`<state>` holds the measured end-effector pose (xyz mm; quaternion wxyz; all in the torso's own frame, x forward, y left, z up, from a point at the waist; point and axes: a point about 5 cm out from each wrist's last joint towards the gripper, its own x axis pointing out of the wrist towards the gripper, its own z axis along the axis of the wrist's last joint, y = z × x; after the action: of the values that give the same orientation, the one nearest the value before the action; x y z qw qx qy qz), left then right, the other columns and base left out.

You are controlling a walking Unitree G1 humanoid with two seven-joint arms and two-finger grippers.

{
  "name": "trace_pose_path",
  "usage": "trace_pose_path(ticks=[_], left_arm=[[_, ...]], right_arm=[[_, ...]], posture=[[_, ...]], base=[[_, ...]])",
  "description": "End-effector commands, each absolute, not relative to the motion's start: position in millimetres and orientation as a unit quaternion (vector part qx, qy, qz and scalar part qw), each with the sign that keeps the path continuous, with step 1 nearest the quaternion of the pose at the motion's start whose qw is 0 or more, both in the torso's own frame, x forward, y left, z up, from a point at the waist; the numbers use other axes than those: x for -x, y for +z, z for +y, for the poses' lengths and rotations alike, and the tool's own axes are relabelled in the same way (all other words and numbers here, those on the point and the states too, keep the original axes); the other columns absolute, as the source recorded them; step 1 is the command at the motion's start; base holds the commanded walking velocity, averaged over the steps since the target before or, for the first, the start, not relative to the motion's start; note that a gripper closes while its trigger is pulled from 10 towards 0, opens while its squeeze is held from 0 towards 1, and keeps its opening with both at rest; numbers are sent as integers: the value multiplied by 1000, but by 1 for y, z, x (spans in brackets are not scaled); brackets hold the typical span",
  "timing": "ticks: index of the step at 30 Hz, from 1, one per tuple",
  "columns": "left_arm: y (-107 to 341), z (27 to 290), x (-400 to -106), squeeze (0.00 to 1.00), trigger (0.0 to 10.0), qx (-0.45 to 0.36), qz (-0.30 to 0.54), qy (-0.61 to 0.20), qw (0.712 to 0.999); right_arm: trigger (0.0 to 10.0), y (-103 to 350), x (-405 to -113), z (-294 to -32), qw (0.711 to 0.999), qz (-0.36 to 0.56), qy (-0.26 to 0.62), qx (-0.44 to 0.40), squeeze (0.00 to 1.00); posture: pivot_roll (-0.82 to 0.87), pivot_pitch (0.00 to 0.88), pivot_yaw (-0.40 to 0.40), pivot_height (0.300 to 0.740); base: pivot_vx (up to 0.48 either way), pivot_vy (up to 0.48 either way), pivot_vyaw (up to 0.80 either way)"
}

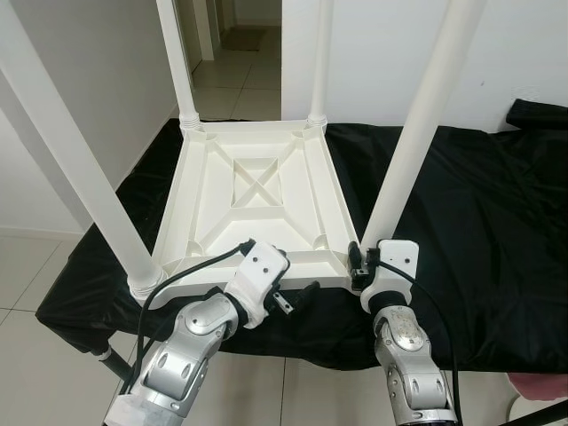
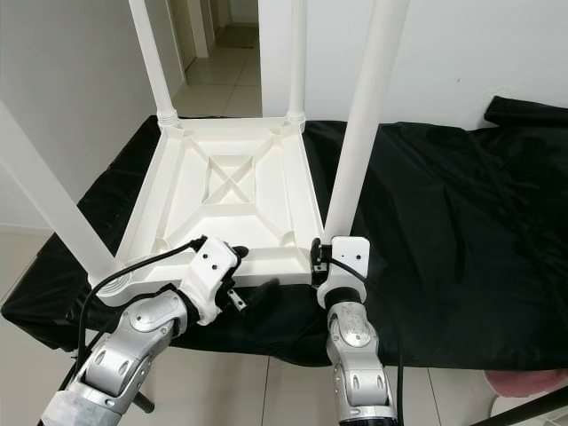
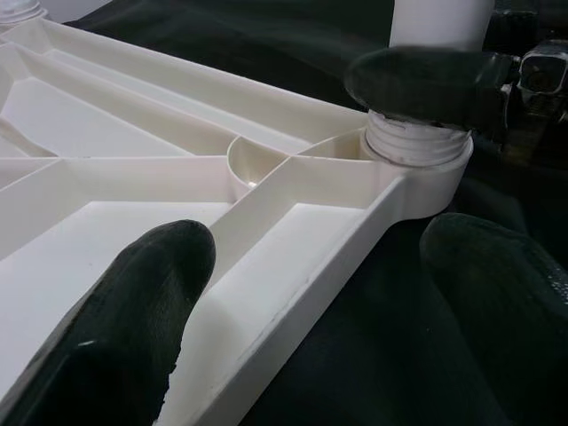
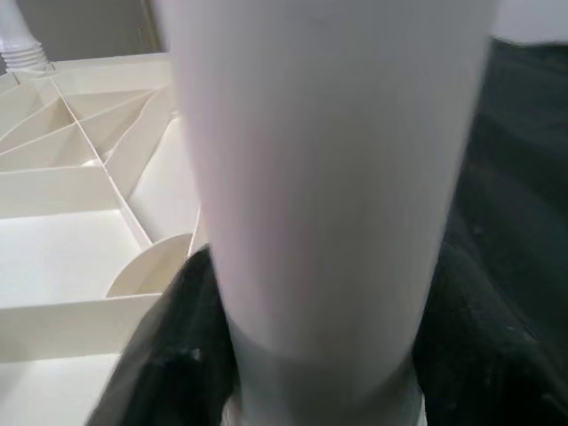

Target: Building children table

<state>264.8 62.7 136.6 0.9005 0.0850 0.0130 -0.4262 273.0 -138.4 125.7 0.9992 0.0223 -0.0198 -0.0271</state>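
A white plastic children's table [image 1: 253,191] lies upside down on a black cloth, its four white legs pointing up. My right gripper [image 4: 319,355] is shut on the near right leg [image 1: 417,133], just above its socket at the table's corner. My left gripper [image 3: 315,240] is open at the table's near edge. One of its fingers [image 3: 133,319] is over the ribbed underside. The other finger [image 3: 497,293] is outside the rim, over the cloth. The near left leg [image 1: 71,160] stands in its corner socket.
The black cloth [image 1: 479,222] covers a low platform with free room to the right. A black bundle [image 1: 537,114] lies at the back right. A doorway [image 1: 240,53] opens behind the table. Tiled floor [image 1: 27,266] lies to the left and below.
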Motion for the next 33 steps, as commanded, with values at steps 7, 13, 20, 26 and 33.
trace_pose_path(ticks=[7,13,20,26,33], left_arm=[[138,65,-267,0,10000,-88,13,-407,909],[138,64,-265,0,10000,-87,13,-410,908],[138,62,-264,0,10000,-85,14,-420,904],[137,59,-259,0,10000,-84,20,-445,891],[140,51,-256,0,10000,-83,16,-463,882]], right_arm=[[10000,123,-271,-148,999,-30,24,-24,1000],[10000,136,-277,-163,990,-67,120,29,0],[10000,139,-285,-177,976,-56,200,63,0],[10000,137,-294,-176,956,-32,280,87,0],[10000,133,-312,-171,935,-14,338,101,0]], posture=[[-6,0,39,740],[-15,0,47,740],[-24,0,55,740],[-29,0,62,740],[-21,0,50,740]], base=[[0,0,0],[0,0,0],[0,0,0],[0,0,0],[0,0,0]])
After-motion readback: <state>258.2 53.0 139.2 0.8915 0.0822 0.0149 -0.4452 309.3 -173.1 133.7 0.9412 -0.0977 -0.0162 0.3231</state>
